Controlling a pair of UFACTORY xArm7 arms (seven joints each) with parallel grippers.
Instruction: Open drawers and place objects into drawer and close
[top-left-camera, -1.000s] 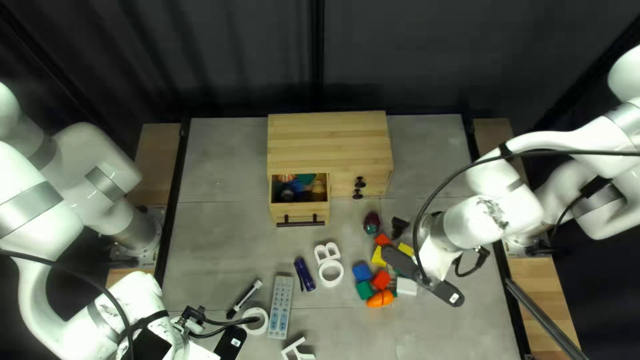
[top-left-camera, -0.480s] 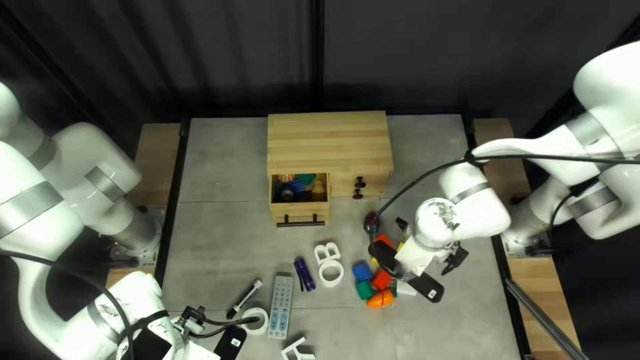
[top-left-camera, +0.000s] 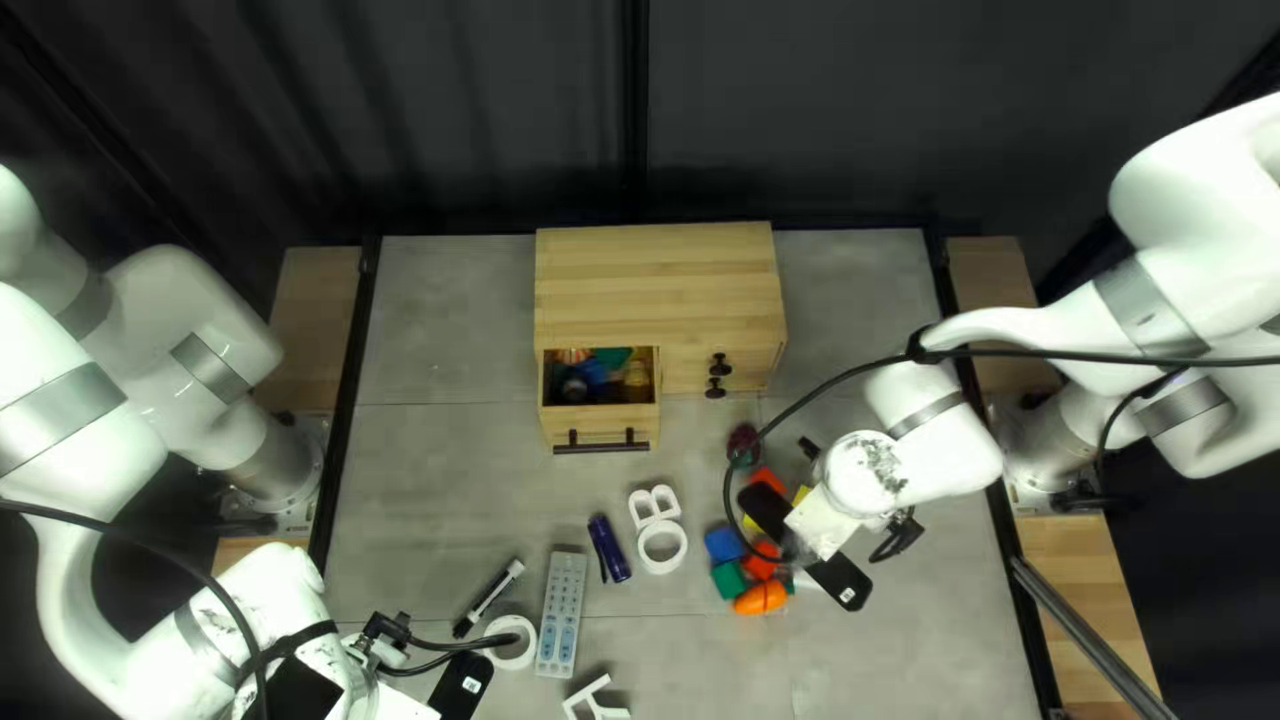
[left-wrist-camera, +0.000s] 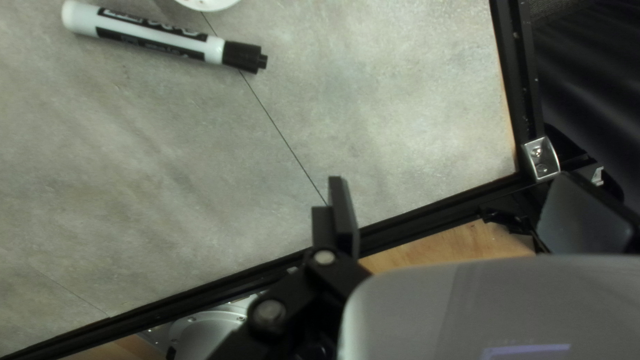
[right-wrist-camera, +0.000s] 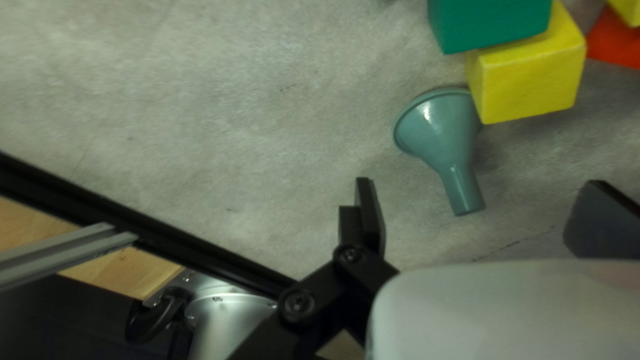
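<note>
White rounded arms, grey bands, black cables

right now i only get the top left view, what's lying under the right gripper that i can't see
Observer: A teal funnel lies on the table, ahead of the right gripper, within the span of its open fingers.
Operator: which way does the spout point
Observer: Away from the yellow block; the wide mouth is the end beside that block.
Operator: and the left gripper, open or shut
Observer: The left gripper is open, its fingers well apart with nothing between them.
</note>
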